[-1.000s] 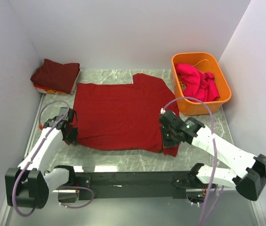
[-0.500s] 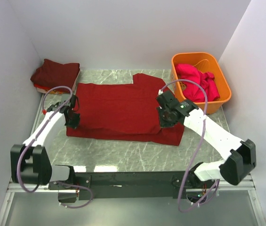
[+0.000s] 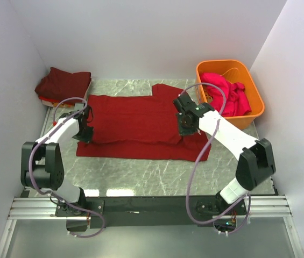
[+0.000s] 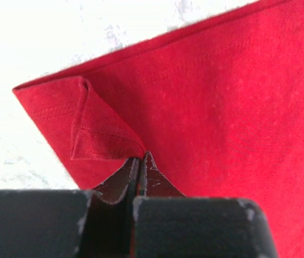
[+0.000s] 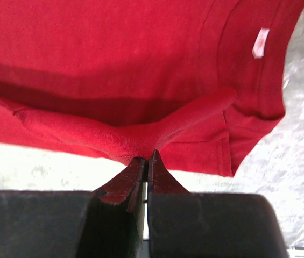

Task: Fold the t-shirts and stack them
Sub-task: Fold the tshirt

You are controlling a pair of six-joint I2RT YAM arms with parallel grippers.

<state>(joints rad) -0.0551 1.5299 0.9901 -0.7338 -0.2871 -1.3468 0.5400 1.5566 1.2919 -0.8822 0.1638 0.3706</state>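
A dark red t-shirt (image 3: pixel 135 121) lies spread across the marble table, its near part doubled over toward the back. My left gripper (image 3: pixel 85 130) is at the shirt's left edge. In the left wrist view it (image 4: pixel 139 156) is shut on a folded corner of the red cloth (image 4: pixel 221 107). My right gripper (image 3: pixel 187 125) is over the shirt's right side. In the right wrist view it (image 5: pixel 147 156) pinches a raised ridge of the cloth (image 5: pixel 114 54). A folded maroon t-shirt (image 3: pixel 63 85) rests at the far left corner. A magenta-pink t-shirt (image 3: pixel 226 92) sits bunched in the tub.
The orange plastic tub (image 3: pixel 255 102) stands at the far right against the wall. White walls close in the left, back and right sides. Bare marble table (image 3: pixel 157 177) shows between the shirt and the black base rail (image 3: pixel 146 205).
Both grippers have carried the shirt's near hem away from the bases toward the back, laying it over the shirt. Both arms now reach further out.
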